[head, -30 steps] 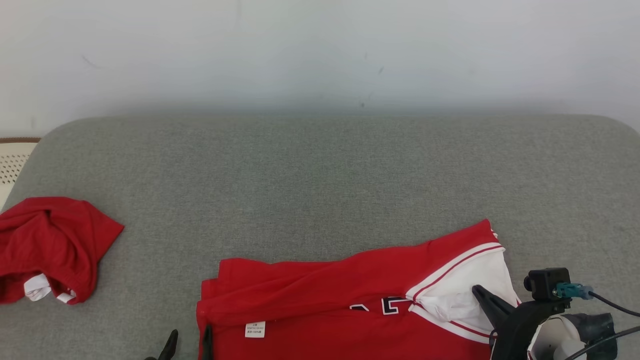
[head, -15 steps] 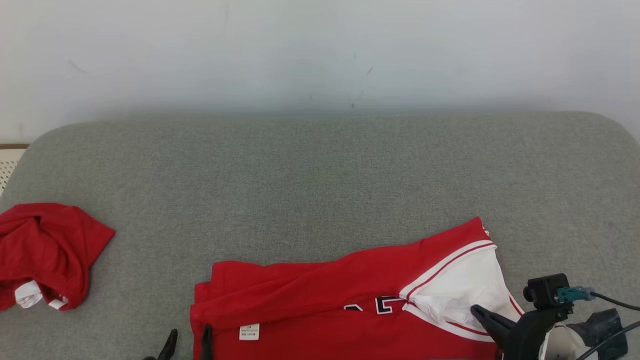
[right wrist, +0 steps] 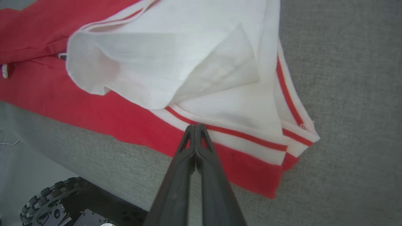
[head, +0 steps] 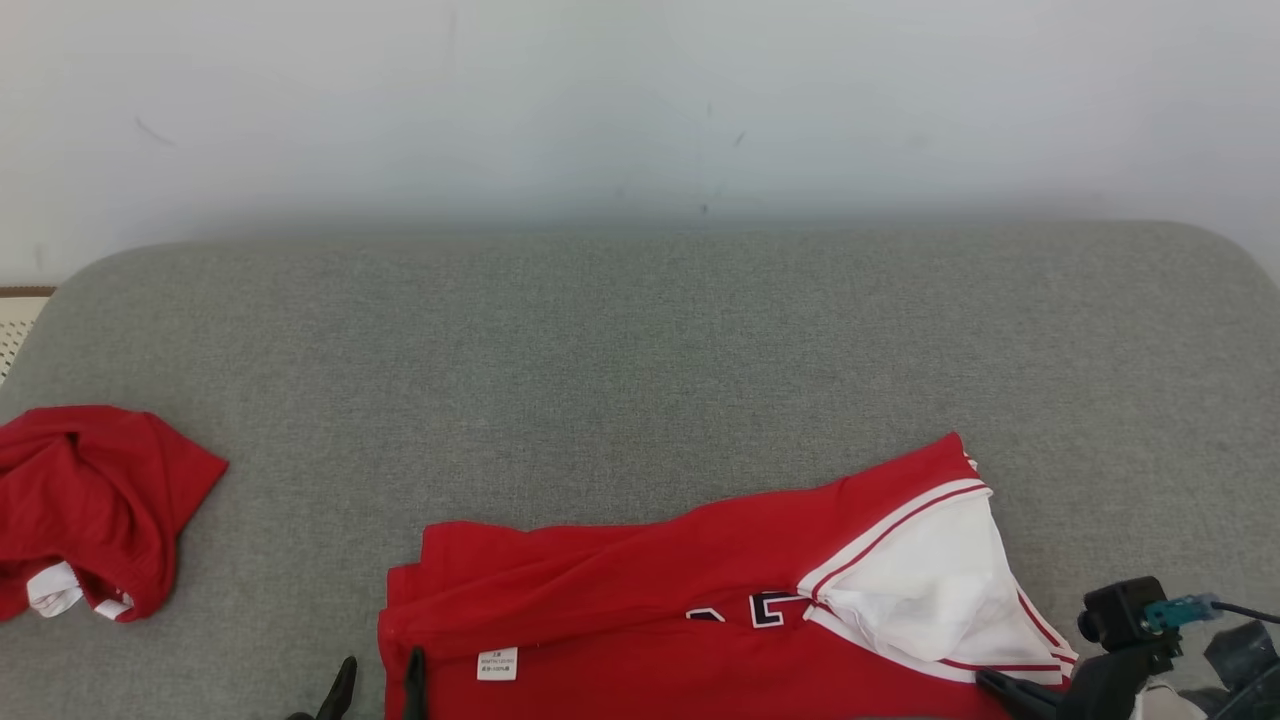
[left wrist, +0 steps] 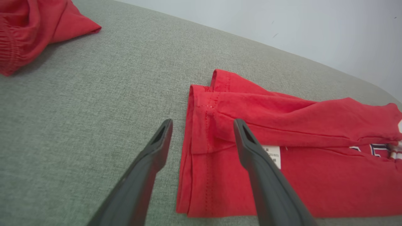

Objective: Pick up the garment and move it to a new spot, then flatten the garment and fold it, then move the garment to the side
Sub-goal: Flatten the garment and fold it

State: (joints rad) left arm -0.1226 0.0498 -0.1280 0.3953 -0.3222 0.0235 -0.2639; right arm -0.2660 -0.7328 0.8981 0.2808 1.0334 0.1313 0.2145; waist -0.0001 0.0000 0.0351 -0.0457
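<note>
- While it lies folded into a long band, the red shirt [head: 640, 600] spans the grey surface [head: 640, 350] from the left end effector [head: 380, 665] across to the right end effector [head: 985, 680].
- The shirt's hemmed end sits right at the left end effector. In the left wrist view, one finger hangs over bare grey fabric and the other over red cloth, with the folded edge running between them.
- That left end effector is spread wide open and grips nothing. Whether its tips touch the cloth cannot be told.
- A small white label [left wrist: 274, 155] shows on the shirt just beside the finger that is over the cloth.
- The shirt's other end, with a white sleeve [right wrist: 188, 62] and red-striped trim [right wrist: 232, 133], lies directly ahead of the right end effector.
- The right end effector is closed, its fingers pressed together with nothing between them. In the right wrist view, its tip sits over the striped trim near the shirt's corner.
- A crumpled red cloth [head: 90, 500] lies well apart from the shirt, out to the left of the left end effector.
- Beyond both end effectors, past the far edge of the surface, stands a pale wall [head: 640, 100].
- Behind and below the right end effector, off the edge of the surface, a knobbly black wheel [right wrist: 47, 201] is in sight.
</note>
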